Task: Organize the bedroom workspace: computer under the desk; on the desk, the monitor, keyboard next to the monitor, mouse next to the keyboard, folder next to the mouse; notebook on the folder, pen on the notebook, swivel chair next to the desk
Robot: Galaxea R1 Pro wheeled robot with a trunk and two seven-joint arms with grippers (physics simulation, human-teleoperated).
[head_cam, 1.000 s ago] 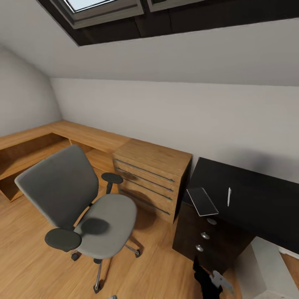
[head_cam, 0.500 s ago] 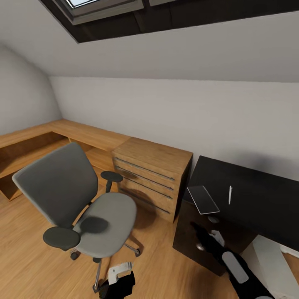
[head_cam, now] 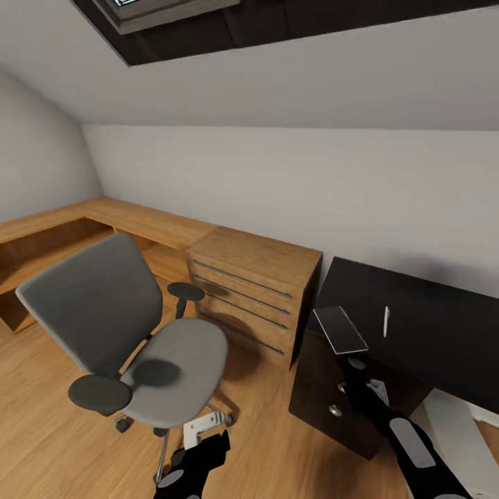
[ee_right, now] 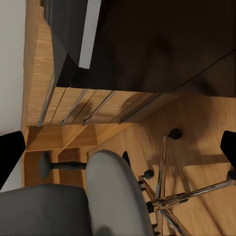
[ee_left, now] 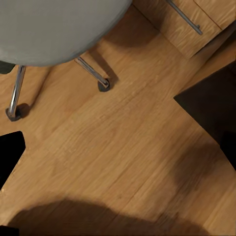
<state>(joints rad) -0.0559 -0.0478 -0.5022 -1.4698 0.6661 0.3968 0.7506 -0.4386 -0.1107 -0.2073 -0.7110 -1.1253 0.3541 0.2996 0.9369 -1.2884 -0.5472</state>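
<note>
The grey swivel chair (head_cam: 173, 364) stands on the wood floor left of the black desk (head_cam: 423, 326), its seat bare. A dark-grey notebook (head_cam: 339, 330) lies on the desk's near corner, and the white pen (head_cam: 386, 321) lies just beside it. Part of the pale computer (head_cam: 454, 423) shows under the desk. My left gripper (head_cam: 206, 443) hangs open low over the floor, by the chair's base (ee_left: 91, 73). My right gripper (head_cam: 357, 387) is open in front of the desk's drawer pedestal (head_cam: 326, 395), below the notebook. Monitor, keyboard, mouse and folder are out of view.
A light-wood drawer chest (head_cam: 253, 294) with bar handles stands between chair and desk. A low light-wood shelf unit (head_cam: 62, 235) runs along the left wall under the sloped ceiling. Open floor (head_cam: 277, 443) lies between chair and pedestal.
Both arms have risen into the head view. The right gripper has moved up in front of the pedestal and the left has come up by the chair's base. The camera tilted slightly.
</note>
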